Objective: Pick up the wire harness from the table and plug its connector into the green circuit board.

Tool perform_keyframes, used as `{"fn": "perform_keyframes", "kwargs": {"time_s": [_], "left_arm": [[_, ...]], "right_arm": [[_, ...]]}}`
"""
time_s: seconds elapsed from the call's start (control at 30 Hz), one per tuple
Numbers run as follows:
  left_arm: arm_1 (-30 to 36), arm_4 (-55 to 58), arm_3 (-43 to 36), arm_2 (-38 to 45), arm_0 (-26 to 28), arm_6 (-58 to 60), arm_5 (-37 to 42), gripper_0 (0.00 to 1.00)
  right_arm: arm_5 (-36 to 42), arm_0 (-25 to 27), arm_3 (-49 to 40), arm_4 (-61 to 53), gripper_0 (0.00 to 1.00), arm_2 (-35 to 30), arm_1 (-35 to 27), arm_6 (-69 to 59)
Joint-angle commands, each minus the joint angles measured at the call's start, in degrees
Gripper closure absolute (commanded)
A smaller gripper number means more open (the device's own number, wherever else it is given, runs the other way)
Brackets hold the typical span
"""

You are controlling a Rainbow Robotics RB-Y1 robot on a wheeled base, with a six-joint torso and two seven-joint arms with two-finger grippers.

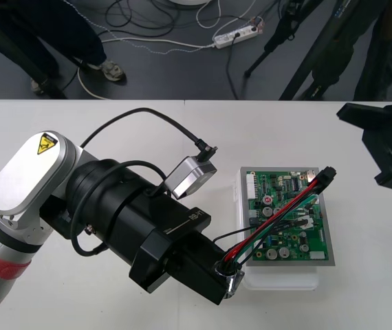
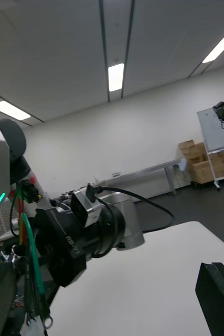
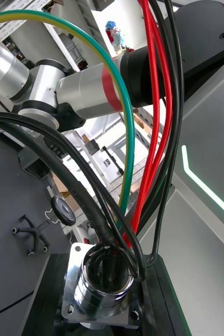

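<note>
My left gripper (image 1: 226, 278) is shut on the round metal socket (image 1: 230, 274) of the wire harness, just off the near left corner of the green circuit board (image 1: 289, 227). In the left wrist view the flanged socket (image 3: 102, 286) sits between the black fingers, and the wires (image 3: 152, 131) rise out of it. Red, green and black wires (image 1: 278, 206) stretch diagonally over the board to the small black plug (image 1: 329, 174), which is at the board's far right corner; I cannot tell whether it is seated. My right gripper (image 1: 378, 148) is moving, open, at the table's right edge.
The board rests on a white base (image 1: 278, 282) right of the table's middle. My left arm's thick black links and its wrist camera (image 1: 190, 173) stretch over the table's left half. In the right wrist view the left gripper (image 2: 64, 252) and the green wire (image 2: 30, 247) show close by.
</note>
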Motion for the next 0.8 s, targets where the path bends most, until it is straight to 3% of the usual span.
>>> {"fn": "perform_keyframes", "kwargs": {"time_s": [0.03, 0.33, 0.8], "left_arm": [[-1.3, 1.23, -0.64, 0.01, -2.09, 5.01, -2.11, 1.0], [-1.48, 1.41, -0.64, 0.01, -2.17, 5.01, -1.85, 1.0], [-2.27, 1.49, -0.64, 0.01, -2.26, 5.44, -0.97, 1.0]], "right_arm": [[-0.44, -1.28, -3.38, -2.05, 0.0, 4.97, -2.08, -0.48], [-0.44, -4.0, -4.44, -2.84, 0.0, 4.97, 2.84, -1.01], [-0.44, -4.18, -8.57, -3.46, 0.0, 5.85, 4.42, -1.8]]}}
